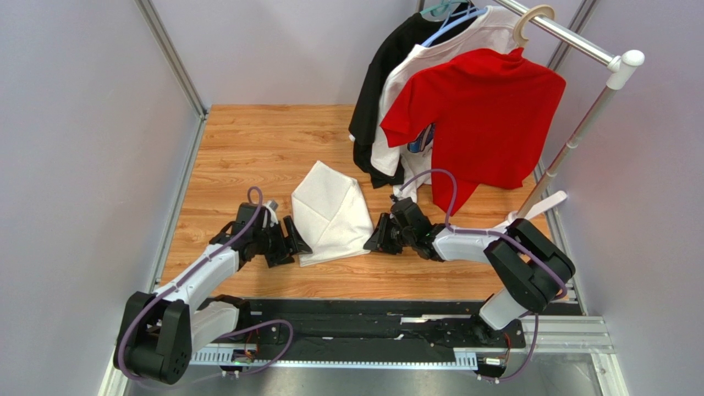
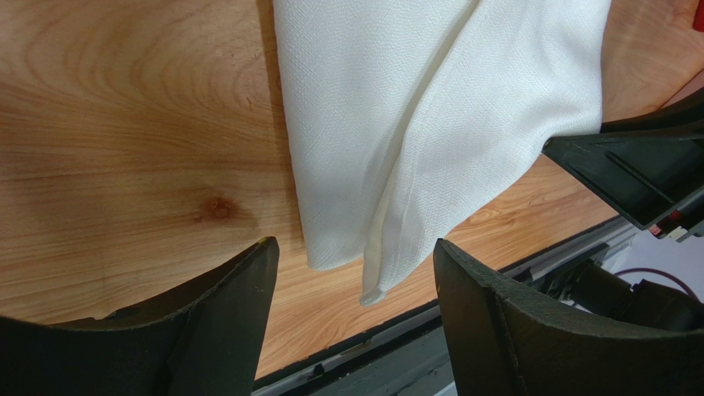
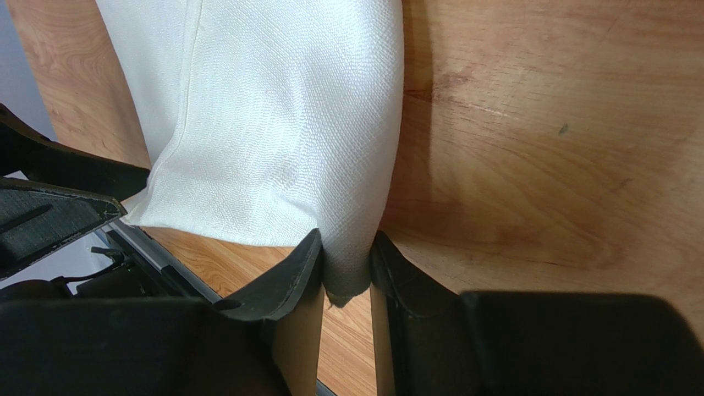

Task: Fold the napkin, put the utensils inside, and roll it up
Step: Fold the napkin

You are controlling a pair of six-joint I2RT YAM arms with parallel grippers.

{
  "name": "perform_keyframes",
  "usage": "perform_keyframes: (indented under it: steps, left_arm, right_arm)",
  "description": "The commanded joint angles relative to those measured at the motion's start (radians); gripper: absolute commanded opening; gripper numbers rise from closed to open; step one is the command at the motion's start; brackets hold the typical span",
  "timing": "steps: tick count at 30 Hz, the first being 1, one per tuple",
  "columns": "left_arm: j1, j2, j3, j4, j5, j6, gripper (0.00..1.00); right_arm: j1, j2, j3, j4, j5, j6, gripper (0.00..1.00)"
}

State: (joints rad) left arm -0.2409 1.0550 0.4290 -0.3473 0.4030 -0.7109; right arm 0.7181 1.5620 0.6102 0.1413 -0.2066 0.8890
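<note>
The white napkin (image 1: 330, 213) lies folded on the wooden table between my two grippers. My right gripper (image 1: 373, 240) is shut on the napkin's near right corner; in the right wrist view the cloth (image 3: 273, 124) is pinched between the two fingertips (image 3: 347, 268). My left gripper (image 1: 291, 243) is open at the napkin's near left corner; in the left wrist view that corner (image 2: 376, 247) hangs free between the spread fingers (image 2: 248, 280), touching neither. No spoon shows in any view.
A clothes rack (image 1: 578, 107) stands at the back right with a red shirt (image 1: 483, 115), a white shirt (image 1: 421, 66) and a black garment (image 1: 384, 74). The table's near edge and black rail (image 1: 372, 309) run just in front of the grippers.
</note>
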Motion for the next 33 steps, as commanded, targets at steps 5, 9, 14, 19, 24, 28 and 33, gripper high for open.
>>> perform_keyframes:
  steps: [5, 9, 14, 19, 24, 28, 33]
  left_arm:
    - [-0.005, -0.003, -0.035, 0.031, 0.051, -0.009, 0.72]
    - [-0.008, -0.023, -0.065, 0.065, 0.072, -0.047, 0.64]
    - [-0.023, -0.059, -0.073, 0.079, 0.086, -0.094, 0.63]
    - [-0.026, -0.102, -0.078, 0.070, 0.060, -0.121, 0.60]
    - [-0.028, -0.072, -0.078, 0.100, 0.065, -0.133, 0.52]
    - [-0.031, -0.075, -0.061, 0.082, 0.099, -0.137, 0.52]
    - [-0.034, -0.202, -0.075, -0.057, 0.033, -0.113, 0.59]
  right_arm:
    - [0.003, 0.041, -0.012, 0.078, 0.019, 0.019, 0.19]
    - [0.001, 0.047, -0.015, 0.086, 0.021, 0.019, 0.18]
    - [0.003, 0.052, -0.017, 0.087, 0.019, 0.016, 0.18]
    - [0.003, 0.058, -0.017, 0.090, 0.018, 0.014, 0.18]
    - [0.003, 0.059, -0.017, 0.096, 0.013, 0.016, 0.17]
    - [0.003, 0.059, -0.017, 0.090, 0.015, 0.011, 0.17]
    - [0.003, 0.062, -0.012, 0.095, 0.015, 0.013, 0.16]
